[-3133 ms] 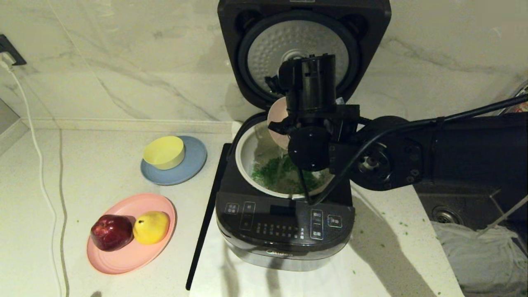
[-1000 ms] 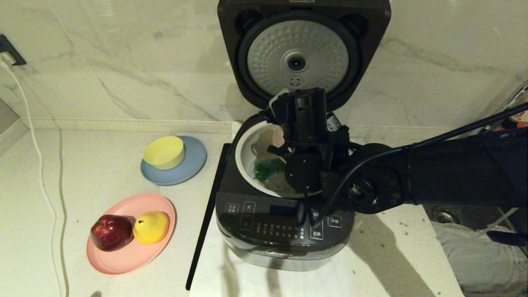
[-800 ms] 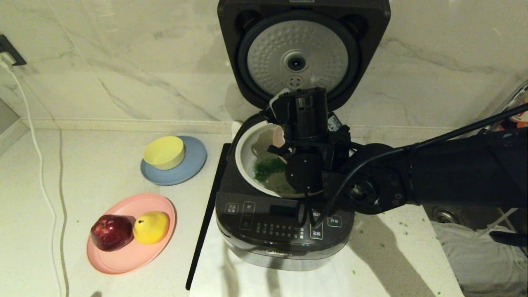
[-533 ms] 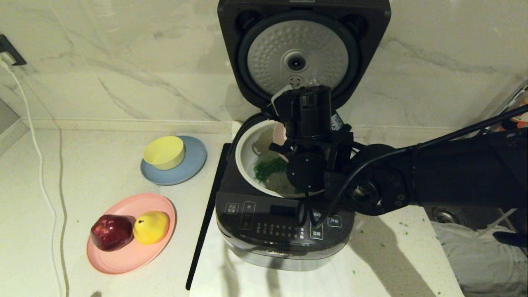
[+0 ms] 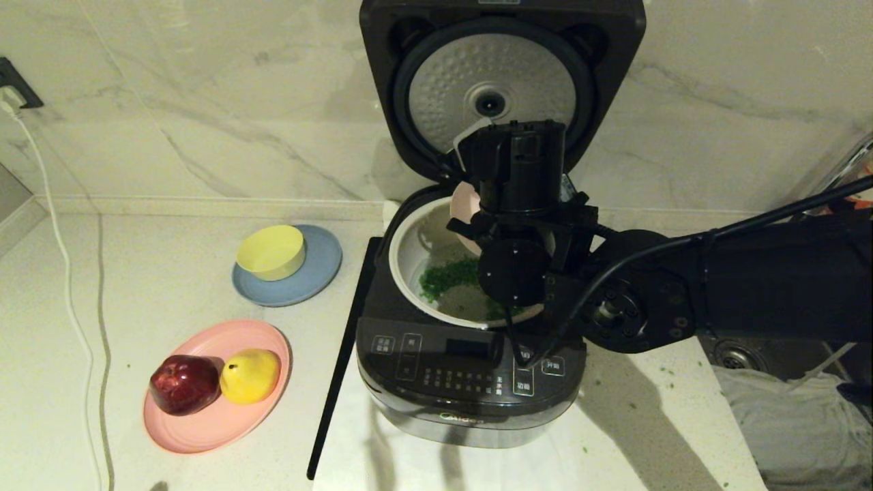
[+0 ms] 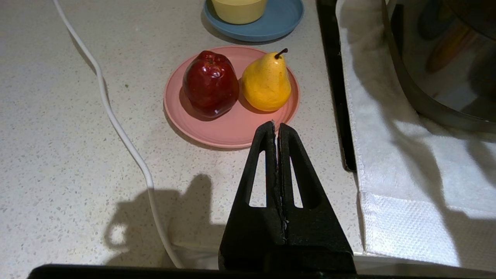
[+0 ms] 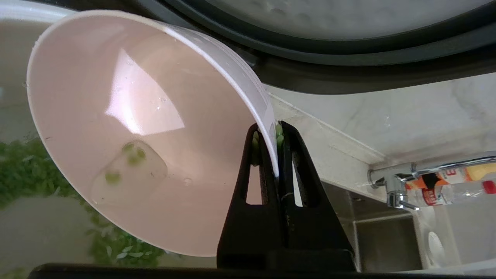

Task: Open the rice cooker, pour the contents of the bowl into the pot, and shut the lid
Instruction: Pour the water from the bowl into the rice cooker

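Observation:
The dark rice cooker (image 5: 470, 389) stands mid-counter with its lid (image 5: 501, 82) raised upright, the dimpled silver disc facing me. The off-white pot (image 5: 407, 256) holds a heap of green contents (image 5: 447, 274) (image 7: 23, 174). My right gripper (image 7: 267, 130) is shut on the rim of the pale pink bowl (image 7: 143, 131) (image 5: 465, 201), which is tipped on its side over the pot, almost empty, with a few green bits stuck inside. My left gripper (image 6: 276, 126) is shut, empty, low over the counter near the pink plate.
A pink plate (image 5: 204, 423) with a red apple (image 5: 183, 383) and a yellow pear (image 5: 249, 375) lies front left. A yellow bowl (image 5: 271, 251) sits on a blue plate (image 5: 320, 266). A white cable (image 5: 68, 273) runs along the left. A sink (image 5: 750, 348) and tap (image 7: 391, 186) are right.
My right arm has shifted slightly right with the tipped bowl, staying at about the same height over the pot. More of the green heap shows.

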{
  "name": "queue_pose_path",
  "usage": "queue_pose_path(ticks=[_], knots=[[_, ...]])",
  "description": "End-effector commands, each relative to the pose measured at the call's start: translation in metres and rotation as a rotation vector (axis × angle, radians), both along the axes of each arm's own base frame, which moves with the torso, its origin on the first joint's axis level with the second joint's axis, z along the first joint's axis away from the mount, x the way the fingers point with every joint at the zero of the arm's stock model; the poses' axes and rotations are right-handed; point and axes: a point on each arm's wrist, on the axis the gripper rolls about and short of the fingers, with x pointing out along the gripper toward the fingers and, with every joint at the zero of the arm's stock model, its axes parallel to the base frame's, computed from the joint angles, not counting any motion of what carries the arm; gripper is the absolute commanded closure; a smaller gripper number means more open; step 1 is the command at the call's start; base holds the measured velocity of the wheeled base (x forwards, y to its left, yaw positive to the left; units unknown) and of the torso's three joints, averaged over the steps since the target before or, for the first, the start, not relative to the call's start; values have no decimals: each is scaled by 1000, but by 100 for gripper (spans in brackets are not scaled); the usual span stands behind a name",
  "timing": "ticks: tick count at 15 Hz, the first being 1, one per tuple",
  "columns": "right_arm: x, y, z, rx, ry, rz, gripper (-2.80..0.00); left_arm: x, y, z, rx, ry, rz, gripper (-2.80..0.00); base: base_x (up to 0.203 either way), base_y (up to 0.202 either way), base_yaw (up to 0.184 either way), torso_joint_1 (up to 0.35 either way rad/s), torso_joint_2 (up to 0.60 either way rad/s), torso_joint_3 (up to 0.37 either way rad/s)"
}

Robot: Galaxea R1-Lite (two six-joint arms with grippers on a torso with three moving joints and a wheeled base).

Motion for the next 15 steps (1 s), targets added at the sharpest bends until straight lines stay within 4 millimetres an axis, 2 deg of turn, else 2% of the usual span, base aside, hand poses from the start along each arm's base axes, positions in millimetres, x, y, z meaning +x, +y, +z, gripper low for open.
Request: queue_pose_path(ticks=[1,3,4,6,8,10,15], knots=[[-2,-3,-8,-32,19,-6,0,1,0,-2,1,7,1,0,0,0,0,0,0,0],[-1,-2,-1,-11,-6,-7,0,1,0,-2,1,7,1,0,0,0,0,0,0,0],[-1,-2,-6,-23,3,-7,0,1,0,-2,1,7,1,0,0,0,0,0,0,0],[0,-2,0,-5,-13,-9,0,1,0,-2,1,7,1,0,0,0,0,0,0,0],[-1,-3,-8,-41,10,-9,0,1,0,-2,1,7,1,0,0,0,0,0,0,0],[-2,-3,3,-23,-11,-9,0,1,0,-2,1,7,1,0,0,0,0,0,0,0],[0,-4,8,6,-47,-3,0,1,0,-2,1,7,1,0,0,0,0,0,0,0]])
